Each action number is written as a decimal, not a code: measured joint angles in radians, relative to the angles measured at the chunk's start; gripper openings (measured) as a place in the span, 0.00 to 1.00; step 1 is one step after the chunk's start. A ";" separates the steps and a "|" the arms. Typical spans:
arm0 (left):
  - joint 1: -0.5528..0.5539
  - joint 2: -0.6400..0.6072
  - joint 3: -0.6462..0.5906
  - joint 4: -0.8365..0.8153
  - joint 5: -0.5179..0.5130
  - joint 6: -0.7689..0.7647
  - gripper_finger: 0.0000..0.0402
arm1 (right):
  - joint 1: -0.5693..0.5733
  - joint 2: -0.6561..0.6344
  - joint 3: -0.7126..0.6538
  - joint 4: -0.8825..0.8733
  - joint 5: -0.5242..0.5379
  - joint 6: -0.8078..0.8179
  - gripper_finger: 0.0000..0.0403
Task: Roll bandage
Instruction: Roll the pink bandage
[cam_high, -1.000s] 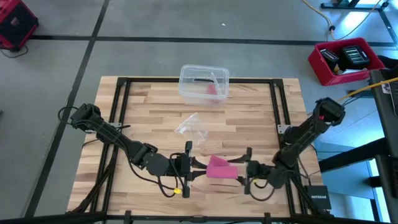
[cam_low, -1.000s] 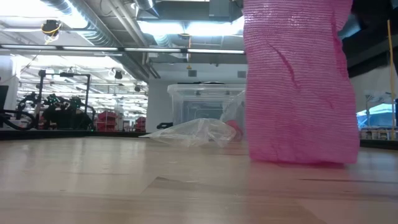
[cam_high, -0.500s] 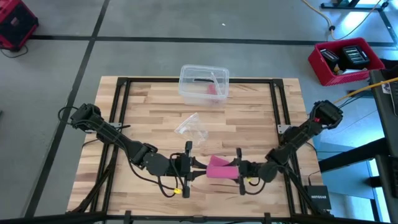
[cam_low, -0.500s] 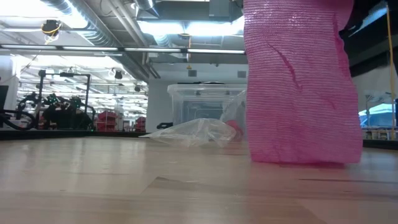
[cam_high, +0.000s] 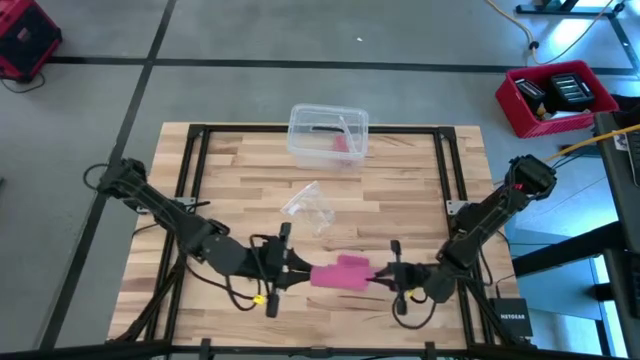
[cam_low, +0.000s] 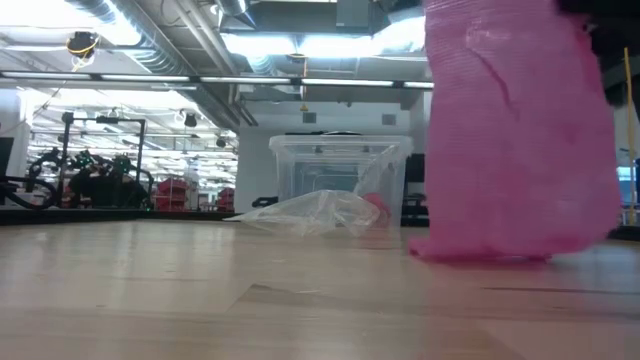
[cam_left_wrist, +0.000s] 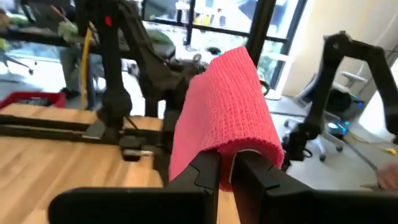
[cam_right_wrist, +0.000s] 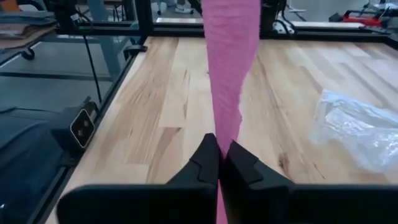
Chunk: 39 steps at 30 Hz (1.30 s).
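Bandage (cam_high: 340, 273): pink soft fabric strip, near the front edge of the wooden bench (cam_high: 400, 190), stretched between the two claws; in the low view it fills the right side as a broad pink sheet (cam_low: 515, 140) whose lower edge meets the bench surface. Left claw (cam_high: 298, 272): at the strip's left end, fingers narrow and pinched on the fabric; the left wrist view shows the bandage (cam_left_wrist: 227, 118) draped over and gripped between the dark fingertips (cam_left_wrist: 205, 171). Right claw (cam_high: 385, 277): at the strip's right end, fingers drawn together on the fabric; in the right wrist view the bandage (cam_right_wrist: 231, 68) runs away from the fingertips (cam_right_wrist: 208, 158) as a narrow band. Clear plastic wrapper (cam_high: 308, 207): crumpled, lying on the bench behind the bandage, apart from it. Clear plastic box (cam_high: 328, 133): at the far edge of the bench, beyond the wrapper, something pink inside. Red crate (cam_high: 557, 97): on the floor, right of the bench.
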<state>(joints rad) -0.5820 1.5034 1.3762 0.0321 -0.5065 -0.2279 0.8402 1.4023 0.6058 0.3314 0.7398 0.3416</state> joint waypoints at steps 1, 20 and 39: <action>-0.001 -0.007 0.000 0.008 -0.021 0.021 0.05 | 0.000 0.000 0.000 0.003 0.001 0.000 0.01; 0.047 0.092 0.000 0.108 -0.119 0.187 0.05 | -0.029 0.007 0.000 0.147 -0.018 -0.006 0.23; 0.040 0.089 0.000 0.128 -0.116 0.210 0.05 | -0.023 -0.027 0.002 -0.045 0.041 0.021 0.58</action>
<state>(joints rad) -0.5422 1.5921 1.3762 0.1604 -0.6228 -0.0181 0.8170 1.3750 0.6075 0.2860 0.7811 0.3622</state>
